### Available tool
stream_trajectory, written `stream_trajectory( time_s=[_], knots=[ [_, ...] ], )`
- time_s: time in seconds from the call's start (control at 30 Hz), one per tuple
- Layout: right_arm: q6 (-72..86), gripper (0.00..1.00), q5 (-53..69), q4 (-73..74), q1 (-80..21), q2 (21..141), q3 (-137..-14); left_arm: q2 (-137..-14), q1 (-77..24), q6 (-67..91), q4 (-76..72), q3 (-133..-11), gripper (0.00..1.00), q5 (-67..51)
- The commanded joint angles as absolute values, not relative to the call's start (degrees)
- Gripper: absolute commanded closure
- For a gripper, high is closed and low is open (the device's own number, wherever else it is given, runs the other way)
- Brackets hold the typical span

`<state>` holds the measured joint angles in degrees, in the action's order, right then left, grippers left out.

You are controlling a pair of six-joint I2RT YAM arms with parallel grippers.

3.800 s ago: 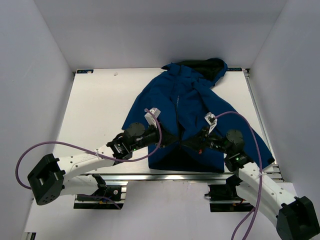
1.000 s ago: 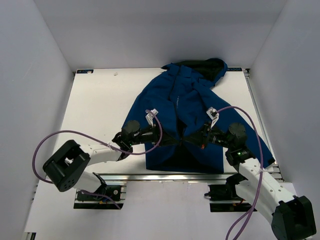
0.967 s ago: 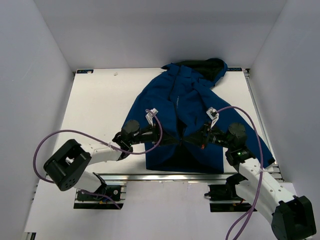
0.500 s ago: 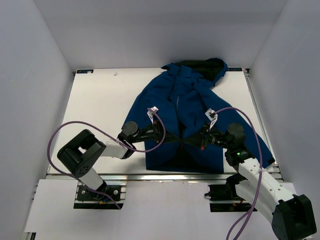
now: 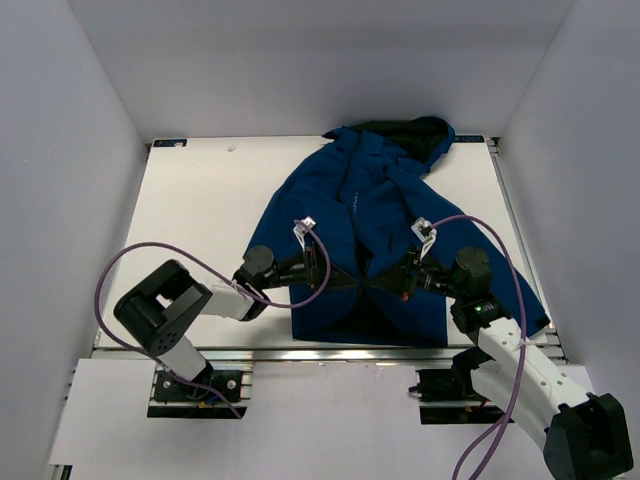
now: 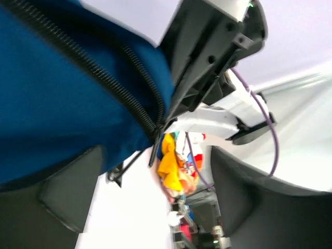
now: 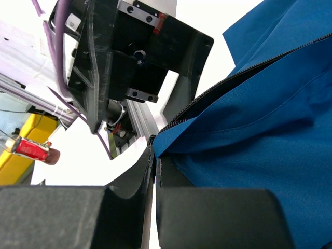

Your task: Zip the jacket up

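The royal-blue jacket [image 5: 380, 190] lies spread on the white table [image 5: 200, 220], hood at the far right. Both grippers meet at its lower front opening. My right gripper [image 5: 398, 284] is shut on the blue hem edge by the zipper's bottom end; in the right wrist view the pads [image 7: 154, 155] pinch the jacket [image 7: 259, 135] where the dark zipper teeth [image 7: 233, 78] run out. My left gripper [image 5: 328, 276] faces it with its fingers wide apart. In the left wrist view the jacket [image 6: 52, 104] and its zipper [image 6: 104, 78] hang above the open left gripper [image 6: 156, 155], and nothing is gripped.
An aluminium rail [image 5: 330, 352] runs along the table's near edge just below the jacket hem. Purple cables [image 5: 130, 265] loop from both arms. Grey walls enclose the table on three sides. The left arm's elbow [image 5: 165, 300] is folded near the front left.
The left jaws were shut earlier and now stand wide. Over the second the left arm folded in, its elbow moving right. The right gripper kept its hold.
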<state>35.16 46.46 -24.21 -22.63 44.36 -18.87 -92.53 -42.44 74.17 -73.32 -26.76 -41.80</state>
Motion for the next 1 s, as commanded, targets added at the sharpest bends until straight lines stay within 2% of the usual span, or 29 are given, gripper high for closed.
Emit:
stream_trajectory(
  time_s=[0.0, 0.03, 0.07, 0.17, 0.3, 0.57, 0.97],
  knots=[
    [32.79, 1.00, 46.50, -23.74, -22.94, 42.54, -22.23, -86.68, -42.45, 69.98, -63.41, -26.37, 0.02, -41.31],
    [32.61, 1.00, 46.93, -23.30, -22.94, 42.28, -22.67, -85.01, -42.45, 65.44, -58.50, -27.41, 0.02, -40.70],
    [32.43, 1.00, 46.93, -22.68, -22.94, 42.10, -23.37, -83.16, -42.45, 62.87, -46.35, -28.38, 0.02, -38.26],
    [32.78, 1.00, 47.63, -22.76, -22.94, 42.10, -23.55, -76.57, -42.71, 53.80, -28.72, -31.89, 0.02, -32.29],
    [35.68, 1.00, 50.09, -28.89, -23.03, 42.63, -21.72, -75.58, -42.80, 52.82, -28.12, -32.78, 0.02, -31.81],
    [37.09, 1.00, 51.77, -31.64, -23.47, 41.04, -21.53, -89.63, -42.80, 63.10, -49.79, -33.31, 0.02, -43.06],
    [35.34, 1.00, 47.99, -29.89, -23.47, 43.51, -19.68, -97.29, -42.54, 80.05, -91.52, -30.41, 0.02, -48.34]
  ],
)
